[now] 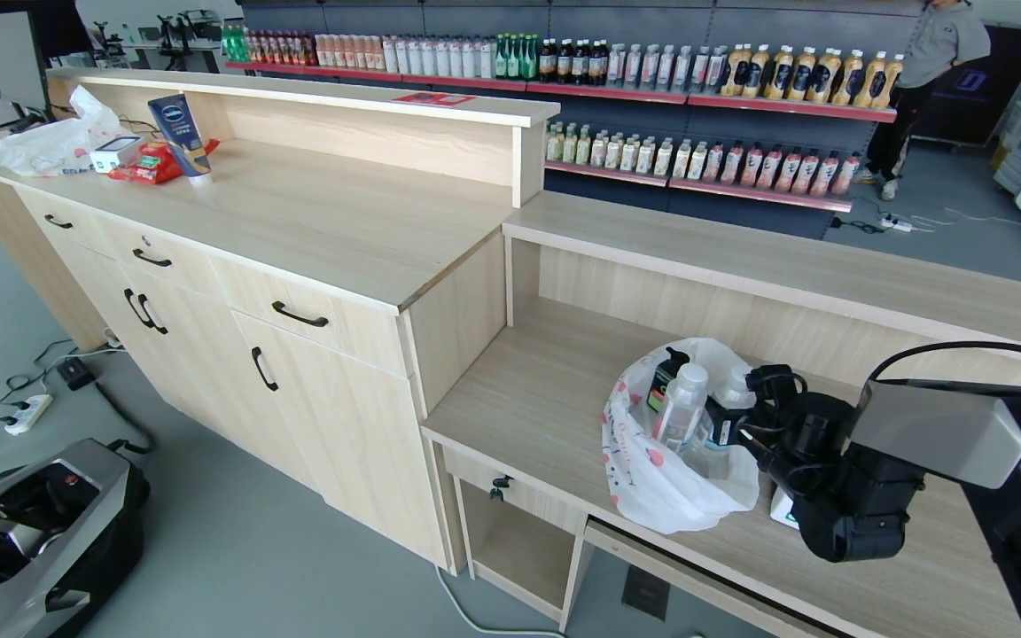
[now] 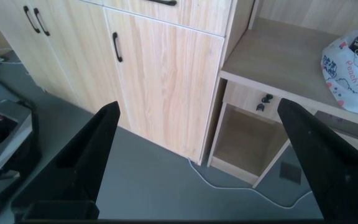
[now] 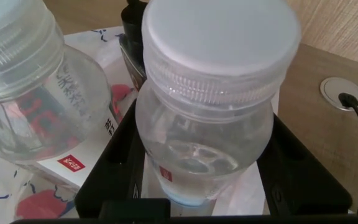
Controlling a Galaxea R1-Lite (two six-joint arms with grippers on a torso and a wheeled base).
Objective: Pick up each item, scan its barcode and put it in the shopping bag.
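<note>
A white shopping bag (image 1: 652, 478) with red prints stands open on the low desk (image 1: 546, 390). Inside it are a clear bottle (image 1: 681, 400) (image 3: 23, 93) and a dark bottle (image 1: 664, 370). My right gripper (image 1: 729, 415) (image 3: 197, 186) is at the bag's mouth, shut on a clear bottle with a white cap (image 1: 735, 388) (image 3: 216, 74), which stands upright between the black fingers (image 3: 114, 168). My left gripper (image 2: 197, 168) hangs open over the grey floor in front of the cabinet doors, with nothing between its fingers (image 2: 86, 155).
On the high counter (image 1: 315, 221) at the far left lie a crumpled white bag (image 1: 41, 146), a blue tube (image 1: 178, 133), red packets (image 1: 151, 164) and a small white box (image 1: 114, 152). A small white item (image 1: 781, 509) sits beside the bag. A cable grommet (image 3: 340, 93) is in the desk.
</note>
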